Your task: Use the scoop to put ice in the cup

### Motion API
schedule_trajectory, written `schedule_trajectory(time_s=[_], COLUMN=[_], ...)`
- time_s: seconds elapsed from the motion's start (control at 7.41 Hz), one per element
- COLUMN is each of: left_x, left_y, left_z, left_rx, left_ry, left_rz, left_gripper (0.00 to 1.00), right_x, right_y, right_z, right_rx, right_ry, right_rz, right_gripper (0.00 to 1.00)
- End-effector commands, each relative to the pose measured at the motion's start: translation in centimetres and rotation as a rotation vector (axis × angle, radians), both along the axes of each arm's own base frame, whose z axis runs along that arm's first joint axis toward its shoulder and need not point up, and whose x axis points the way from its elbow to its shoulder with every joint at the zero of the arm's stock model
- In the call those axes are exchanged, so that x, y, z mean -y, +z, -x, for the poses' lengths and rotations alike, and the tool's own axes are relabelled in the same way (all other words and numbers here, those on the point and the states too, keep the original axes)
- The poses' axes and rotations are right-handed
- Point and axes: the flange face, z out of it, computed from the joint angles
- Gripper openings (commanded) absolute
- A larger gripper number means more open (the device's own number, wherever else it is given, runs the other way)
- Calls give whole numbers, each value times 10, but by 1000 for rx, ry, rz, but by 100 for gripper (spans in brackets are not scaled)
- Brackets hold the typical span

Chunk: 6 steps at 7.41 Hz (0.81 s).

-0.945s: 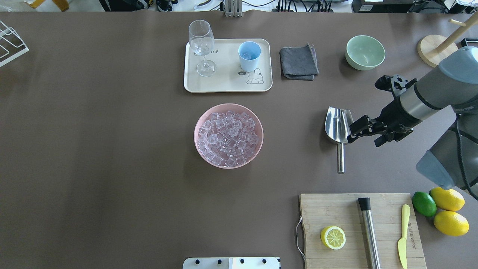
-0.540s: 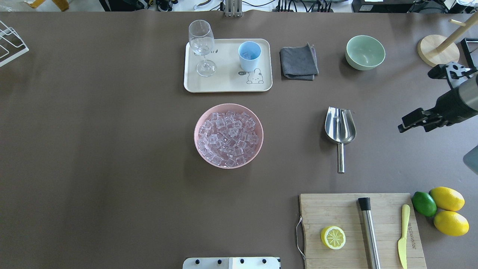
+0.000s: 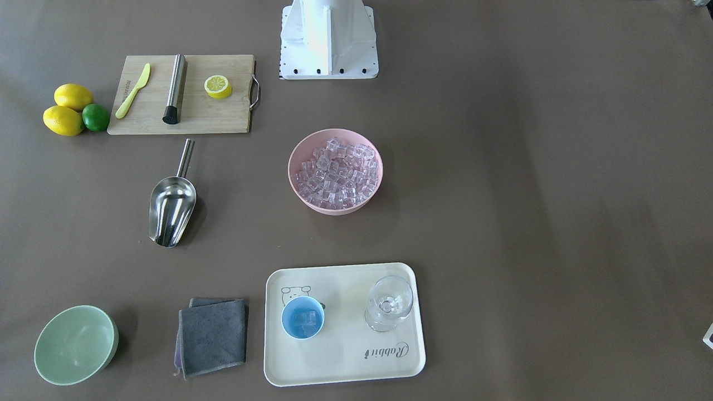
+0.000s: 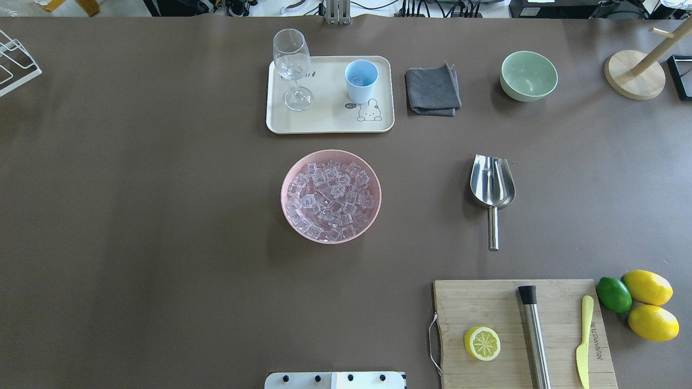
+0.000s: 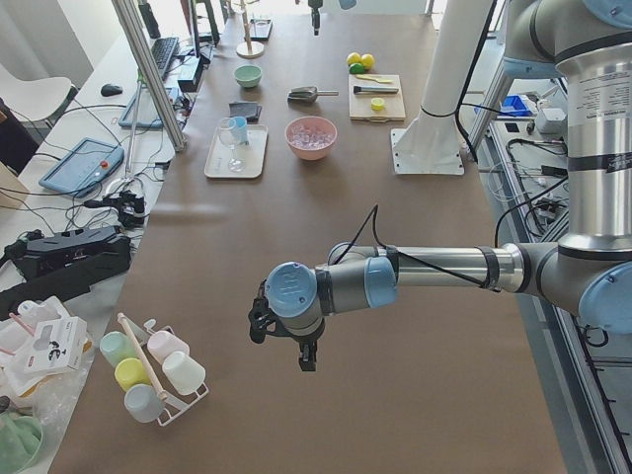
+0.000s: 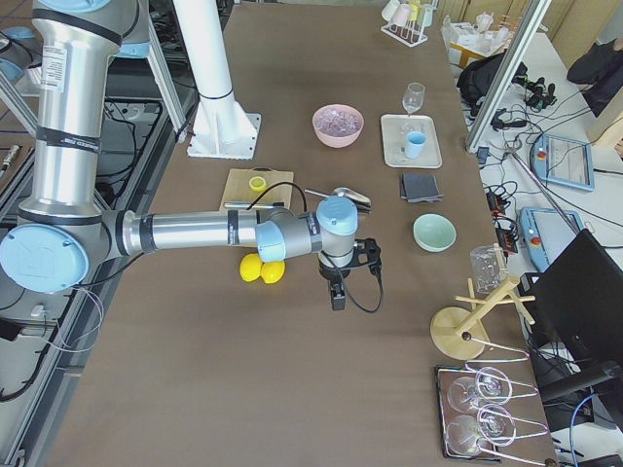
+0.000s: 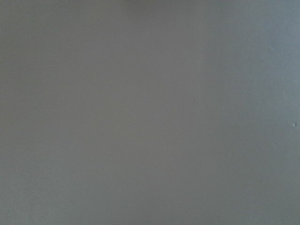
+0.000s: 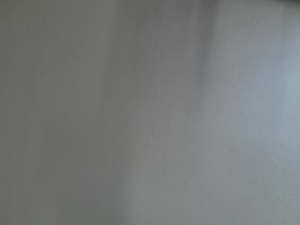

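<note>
The steel scoop (image 4: 492,186) lies on the table right of the pink bowl (image 4: 287,216), handle toward the robot; it also shows in the front view (image 3: 171,206). Ice (image 4: 331,197) fills the pink bowl. The light-blue cup (image 4: 361,80) stands on the cream tray (image 4: 324,121) and holds a few cubes (image 3: 303,318). No gripper shows in the overhead or front views. My left gripper (image 5: 304,357) shows only in the left side view and my right gripper (image 6: 338,295) only in the right side view, both far from the scoop; both are open.
A wine glass (image 4: 292,67) stands on the tray left of the cup. A grey cloth (image 4: 432,89) and a pale green bowl (image 4: 528,75) lie right of the tray. A cutting board (image 4: 459,302) with a lemon half, a steel rod and a knife sits at the near right, with lemons and a lime beside it.
My right arm has pulled back to the right, away from the scoop, and has left the overhead view. The scoop, bowl and cup have not moved.
</note>
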Motion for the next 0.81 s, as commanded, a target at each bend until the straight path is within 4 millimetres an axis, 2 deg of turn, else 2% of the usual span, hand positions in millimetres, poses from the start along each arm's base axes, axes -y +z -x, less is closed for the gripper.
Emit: schedule_trajectory(time_s=[0.0, 0.14, 0.27, 0.54, 0.68], left_x=[-3, -3, -4, -6, -7], left_y=[3, 4, 4, 13, 17], left_z=[-1, 0, 0, 0, 0], left_rx=[0, 0, 0, -2, -1], left_ry=[2, 0, 0, 1, 1], left_rz=[8, 9, 10, 27, 37], left_gripper=[98, 98, 98, 98, 98], right_x=[-34, -48, -54, -57, -53], right_y=[87, 115, 130, 126, 111], right_z=[-90, -108, -116, -120, -118], right_rx=[-21, -15, -19, -7, 20], right_ry=[9, -4, 5, 40, 85], right_rz=[18, 25, 43, 61, 91], right_gripper=[99, 99, 99, 99, 100])
